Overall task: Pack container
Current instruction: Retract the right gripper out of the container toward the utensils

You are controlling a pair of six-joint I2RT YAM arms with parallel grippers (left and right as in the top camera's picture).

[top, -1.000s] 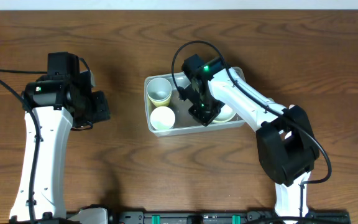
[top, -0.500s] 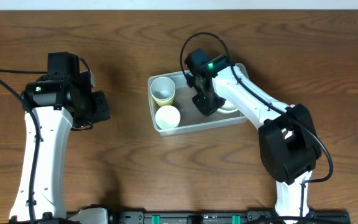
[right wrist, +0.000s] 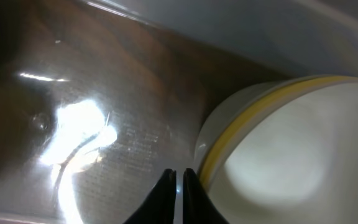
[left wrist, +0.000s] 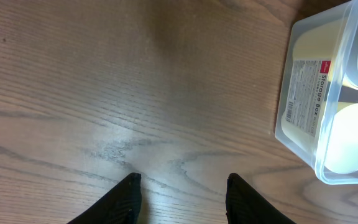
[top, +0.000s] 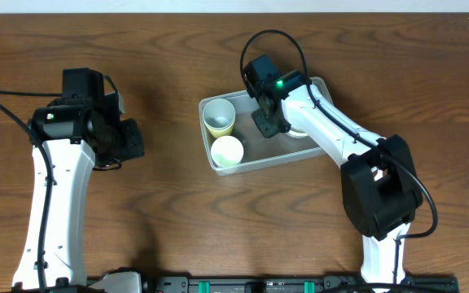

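Note:
The clear plastic container [top: 260, 163] lies askew at the table's middle. It holds a yellowish cup [top: 218, 117], a white cup [top: 227, 151] and a white bowl with a yellow rim [top: 300, 131], partly under the arm. My right gripper [top: 269, 124] reaches down inside the container. In the right wrist view its fingers [right wrist: 179, 177] are closed together over the container floor [right wrist: 104, 124], right beside the bowl [right wrist: 284, 149]. My left gripper [top: 129, 140] is open and empty [left wrist: 180, 186] over bare wood, left of the container [left wrist: 303, 93].
The brown wooden table [top: 161, 203] surrounds the container on all sides. The container's labelled end wall and the white cup [left wrist: 356, 140] show at the right edge of the left wrist view.
My right gripper has moved toward the far side inside the container. The container has slid right and turned with it. The left arm has not moved.

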